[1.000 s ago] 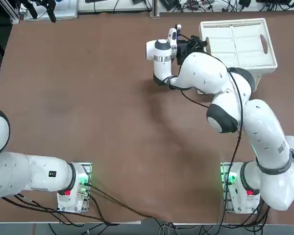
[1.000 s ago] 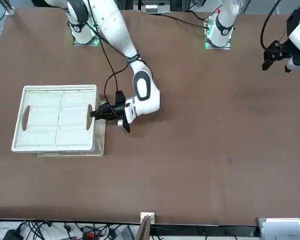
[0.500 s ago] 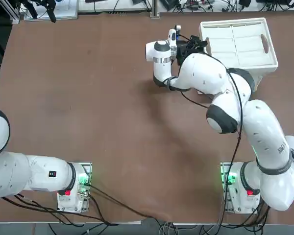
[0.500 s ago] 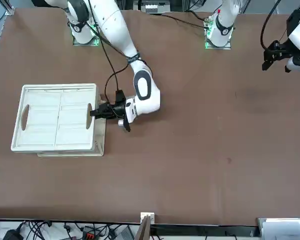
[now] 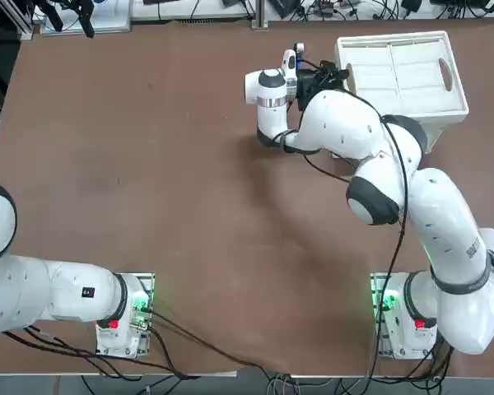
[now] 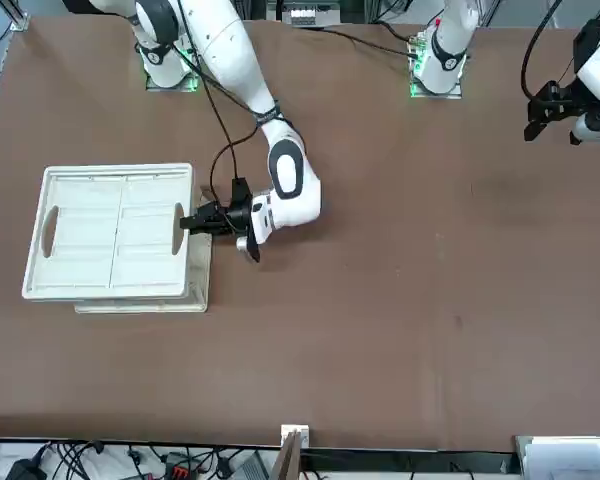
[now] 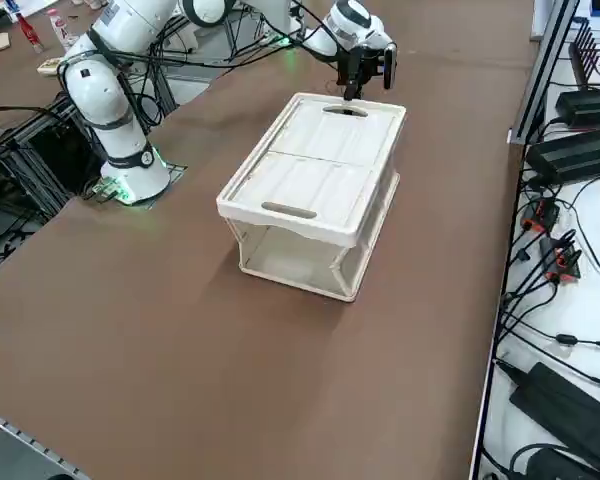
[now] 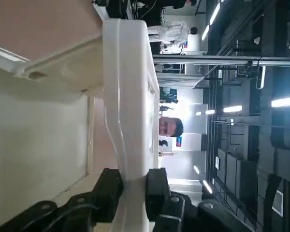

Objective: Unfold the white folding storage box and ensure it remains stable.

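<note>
"Where's the white folding storage box (image 6: 110, 235) sitting?"

"On the brown counter (image 6: 380, 300), toward the far edge, over on the robot's right."

"And the right gripper (image 8: 134, 179)? Is it holding anything?"

"Yes, it's got the box by the thick rim (image 7: 290, 228), at the end nearer the robot's left. The fingers (image 8: 157, 191) are pinched on either side of it."

"So is it folded or not?"

"Partly up, I'd say. The rim stands above the base (image 7: 300, 287), and the base is down on the counter. From the robot's right you can look straight in through the open end, under the rim."

"What's that flat white part across the top?"

"Two end panels (image 7: 320, 130), lying flat inside the rim and meeting at a seam. Each has an oval cutout (image 7: 288, 211) close to its own end of the box."

"The top looks fairly level to me."

"To me too, though whether it would stand firm alone, I can't tell. The right arm (image 6: 290, 180) reaches in beside it, with a black cable (image 6: 220, 115) looping along."

"Anyone around?"

"There's a person (image 8: 170, 126) in the room, past the box; the wrist view catches their head."
</note>
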You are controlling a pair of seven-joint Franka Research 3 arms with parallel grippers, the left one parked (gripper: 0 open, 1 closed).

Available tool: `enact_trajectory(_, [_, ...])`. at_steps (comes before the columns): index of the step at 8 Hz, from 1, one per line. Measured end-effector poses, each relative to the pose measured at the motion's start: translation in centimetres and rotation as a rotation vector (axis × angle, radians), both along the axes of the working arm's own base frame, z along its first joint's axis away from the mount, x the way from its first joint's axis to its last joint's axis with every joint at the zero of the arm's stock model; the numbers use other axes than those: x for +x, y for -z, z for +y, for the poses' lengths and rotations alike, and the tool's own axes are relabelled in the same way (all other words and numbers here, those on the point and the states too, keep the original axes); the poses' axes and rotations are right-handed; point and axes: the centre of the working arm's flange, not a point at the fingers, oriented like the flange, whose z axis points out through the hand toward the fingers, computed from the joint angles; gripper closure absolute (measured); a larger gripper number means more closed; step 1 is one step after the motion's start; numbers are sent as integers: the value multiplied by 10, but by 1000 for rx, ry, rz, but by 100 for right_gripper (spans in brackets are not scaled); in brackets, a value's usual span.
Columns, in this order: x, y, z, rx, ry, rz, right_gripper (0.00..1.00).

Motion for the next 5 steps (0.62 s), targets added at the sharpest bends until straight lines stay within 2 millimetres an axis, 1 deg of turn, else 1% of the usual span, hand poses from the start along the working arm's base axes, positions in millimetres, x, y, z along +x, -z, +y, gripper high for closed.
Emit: enact_trajectory(5, [3, -1, -1, -26, -21, -26, 69])
